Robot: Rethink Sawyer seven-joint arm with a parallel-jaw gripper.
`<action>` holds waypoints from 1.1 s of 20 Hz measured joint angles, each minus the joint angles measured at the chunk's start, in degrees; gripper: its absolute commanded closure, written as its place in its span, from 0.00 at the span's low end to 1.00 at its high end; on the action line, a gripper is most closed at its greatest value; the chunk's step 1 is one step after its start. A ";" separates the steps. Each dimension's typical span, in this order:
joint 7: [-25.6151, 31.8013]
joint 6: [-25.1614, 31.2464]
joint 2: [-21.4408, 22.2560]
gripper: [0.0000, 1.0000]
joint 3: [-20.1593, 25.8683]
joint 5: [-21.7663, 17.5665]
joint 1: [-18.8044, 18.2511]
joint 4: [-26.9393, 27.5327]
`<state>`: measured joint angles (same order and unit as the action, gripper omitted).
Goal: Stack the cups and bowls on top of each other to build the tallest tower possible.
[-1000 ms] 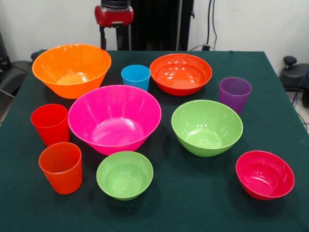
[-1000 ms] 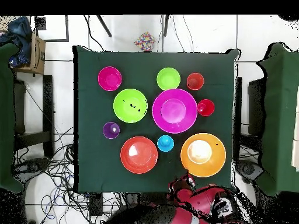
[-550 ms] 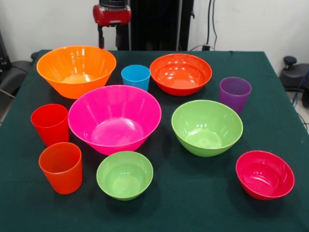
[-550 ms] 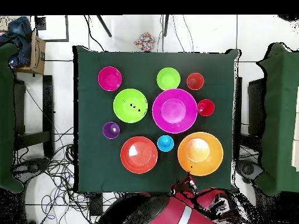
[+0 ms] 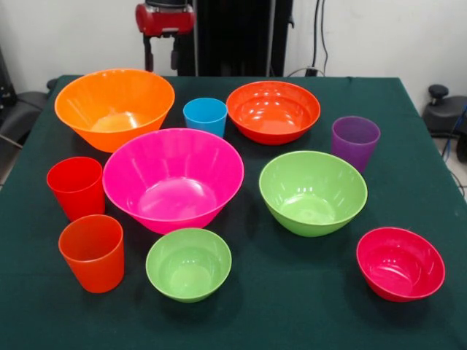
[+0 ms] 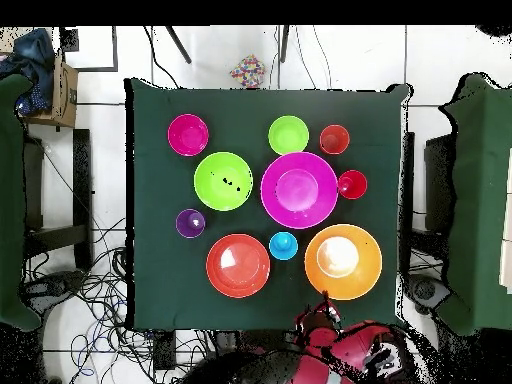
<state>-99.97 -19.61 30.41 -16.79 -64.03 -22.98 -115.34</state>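
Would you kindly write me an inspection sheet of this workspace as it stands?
Surface: dark green tablecloth, flat.
Job's things: six bowls and four cups, all upright and separate; nothing stacked. Large pink bowl sits centrally, large orange bowl behind it.
Clutter: nothing seen on the table.
Grippers: arm drawn back behind the table; gripper open and empty.
Cables: loose tangle on the floor.
Surroundings: chairs at both sides, cardboard box.

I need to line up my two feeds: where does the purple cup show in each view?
Front view: purple cup at the right, behind the medium green bowl.
Overhead view: purple cup at the left, just below that green bowl.
Shared landmark: the large pink bowl.
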 measured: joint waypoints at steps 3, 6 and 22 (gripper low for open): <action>0.00 0.99 1.88 0.00 1.80 -1.25 -1.45 -0.06; 0.00 3.36 4.35 0.00 5.15 -2.08 -4.12 -0.65; 0.00 20.93 16.12 0.00 26.24 3.14 -20.39 -8.84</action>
<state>-99.97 1.33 46.54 9.46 -60.89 -43.38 -124.18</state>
